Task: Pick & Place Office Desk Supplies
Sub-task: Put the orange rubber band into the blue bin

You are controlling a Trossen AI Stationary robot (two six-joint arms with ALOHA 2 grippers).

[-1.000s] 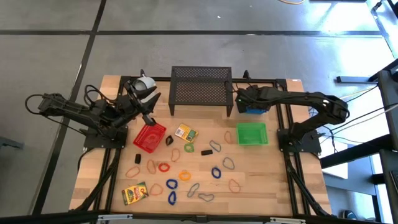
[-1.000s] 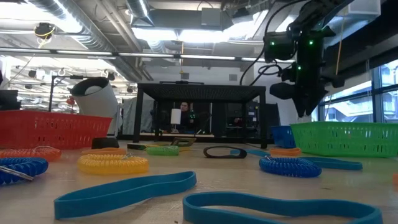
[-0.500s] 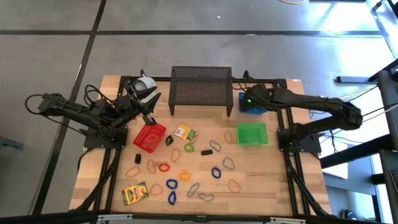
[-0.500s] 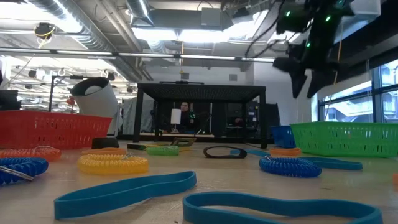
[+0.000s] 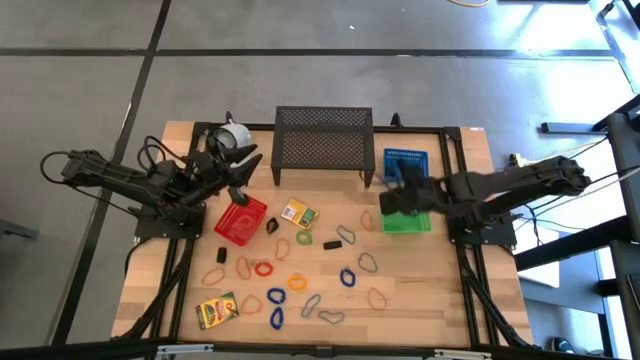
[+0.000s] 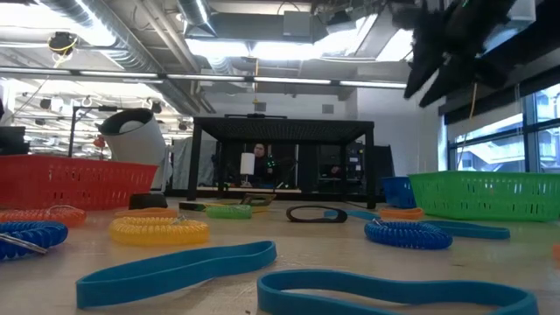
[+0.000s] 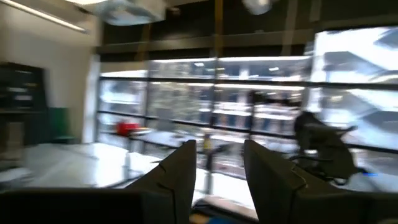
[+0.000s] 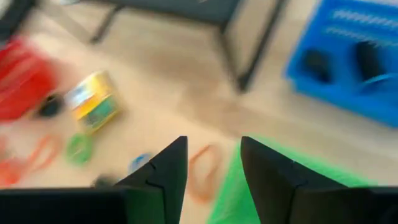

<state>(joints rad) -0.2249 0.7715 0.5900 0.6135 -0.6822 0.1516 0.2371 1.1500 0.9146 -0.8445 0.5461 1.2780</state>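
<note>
**Loops and small boxes wait mid-worktop**

The loops (image 5: 347,277) lie scattered across the worktop's (image 5: 430,290) middle and near edge: light, floppy, best pinched across one strand. My right tool (image 5: 392,200), open and empty, hovers over the green basket (image 5: 405,216); my left tool (image 5: 238,170), open, waits toward the far left corner.

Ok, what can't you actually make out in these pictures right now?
- What lies inside the red basket: too small in the high view; the low view shows only its mesh wall.
- What the dark items in the blue basket are: blurred in the right wrist view.
- Print on the two boxes: too small.
- Right gripper: open over the green basket's edge; nothing visible between its fingers.
- Left gripper: its view shows only the room, blurred.
</note>
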